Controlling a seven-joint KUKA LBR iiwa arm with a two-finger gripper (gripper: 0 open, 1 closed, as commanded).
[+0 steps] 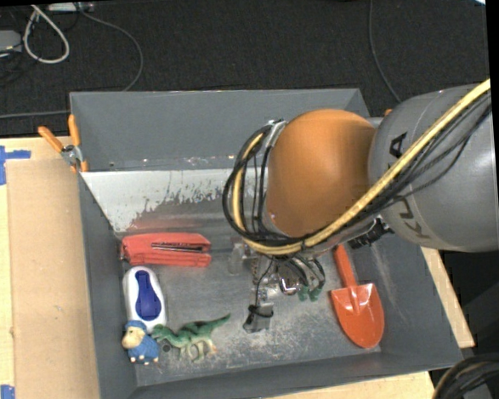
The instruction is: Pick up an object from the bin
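Gripper [259, 313]: low over bare floor at the bin's [218, 111] middle front; you cannot tell whether it is apart or together.
Nearest things: green toy dinosaur [191, 331] on the view's left, orange shovel [358, 313] on its right, neither touched.
Lie: both flat and loose, likely easy targets.
Others: red stapler [166, 250], white-and-blue thing and small blue-and-yellow figure, by the left wall.
Writing: dark letters on the grey arm [453, 180], crossed by a cable, probably the maker's name; none readable on the things.

one camera looks down on the grey bin [184, 122] from above, tilted a little so the wall at 12 o'clock shows its inner face. it sits fairly near, the bin taking most of the frame; the arm [448, 180] enters from 3 o'clock.
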